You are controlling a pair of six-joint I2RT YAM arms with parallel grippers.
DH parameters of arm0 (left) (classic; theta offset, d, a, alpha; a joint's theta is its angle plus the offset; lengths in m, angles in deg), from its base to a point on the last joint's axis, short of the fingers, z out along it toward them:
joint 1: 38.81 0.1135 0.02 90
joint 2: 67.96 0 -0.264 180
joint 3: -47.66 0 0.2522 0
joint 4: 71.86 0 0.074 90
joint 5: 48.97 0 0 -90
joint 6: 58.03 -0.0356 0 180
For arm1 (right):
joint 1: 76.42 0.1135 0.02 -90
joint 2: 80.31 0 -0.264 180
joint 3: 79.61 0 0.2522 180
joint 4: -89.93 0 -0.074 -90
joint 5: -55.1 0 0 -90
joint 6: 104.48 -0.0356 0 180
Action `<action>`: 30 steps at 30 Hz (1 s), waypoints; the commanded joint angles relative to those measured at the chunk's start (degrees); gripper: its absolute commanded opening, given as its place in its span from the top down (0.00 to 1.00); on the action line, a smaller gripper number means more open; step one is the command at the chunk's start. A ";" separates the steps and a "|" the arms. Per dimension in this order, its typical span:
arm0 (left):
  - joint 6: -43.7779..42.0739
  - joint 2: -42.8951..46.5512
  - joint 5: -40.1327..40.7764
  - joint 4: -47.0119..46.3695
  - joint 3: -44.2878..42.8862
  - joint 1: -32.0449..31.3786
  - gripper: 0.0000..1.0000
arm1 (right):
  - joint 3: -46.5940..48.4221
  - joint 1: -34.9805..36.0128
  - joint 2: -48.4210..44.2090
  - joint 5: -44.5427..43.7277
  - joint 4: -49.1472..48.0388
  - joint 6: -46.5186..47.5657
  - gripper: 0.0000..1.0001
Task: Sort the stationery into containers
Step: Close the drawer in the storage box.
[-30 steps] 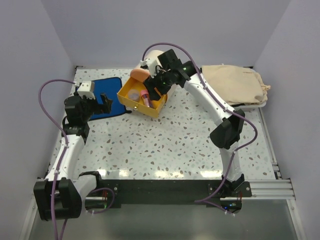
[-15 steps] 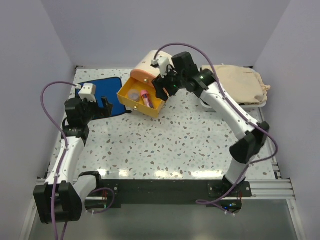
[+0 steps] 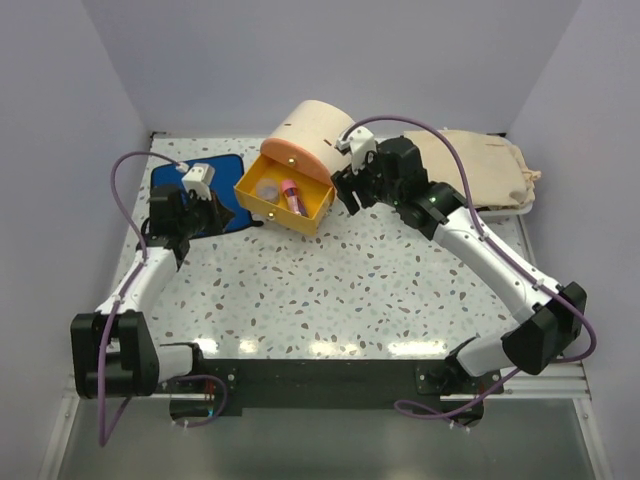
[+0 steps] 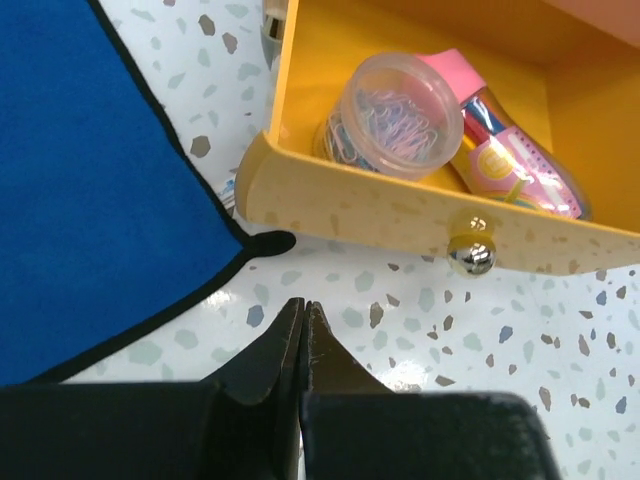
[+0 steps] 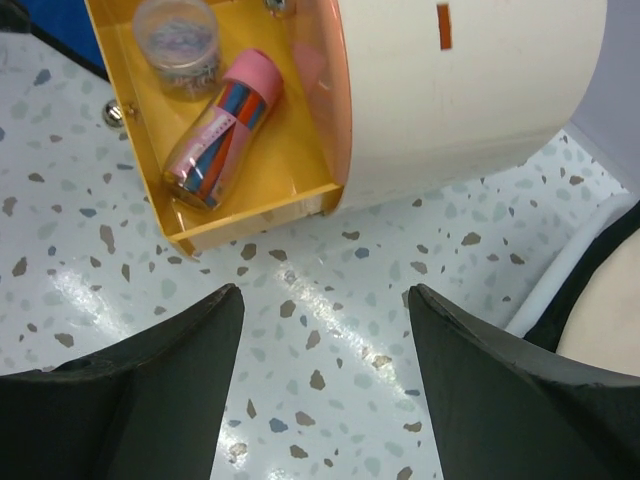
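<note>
We see the right end effector (image 3: pixel 345 190) has drawn back off the yellow drawer (image 3: pixel 262 203) and now hangs just beside its right wall, fingers spread. That leaves the beige cabinet (image 3: pixel 310 125) mostly uncovered. Its elbow has swung out to the near right. The left end effector (image 3: pixel 215 212) has edged toward the drawer over the blue cloth (image 3: pixel 228 172), its arm now lower and straighter.

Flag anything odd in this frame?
Nothing spilled or damaged. The yellow drawer stands pulled out of the beige cabinet, holding a clip jar and pink tube; something small peeks from under one front corner, unidentifiable.
</note>
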 commanded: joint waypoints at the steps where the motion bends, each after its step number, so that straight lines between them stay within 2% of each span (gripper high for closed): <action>1: 1.57 -3.00 -3.55 -5.30 -5.85 -0.83 1.00 | -1.92 -1.47 -3.33 -3.39 -5.59 -0.17 0.29; 11: 0.25 -11.87 -2.84 -7.24 -11.48 -7.77 1.00 | -1.93 -5.86 -1.93 -2.95 -6.56 -2.64 0.28; 30: 0.87 -27.17 -3.54 -10.06 -26.50 -12.34 1.00 | -2.54 -8.94 -0.17 -2.51 -7.96 -2.29 0.27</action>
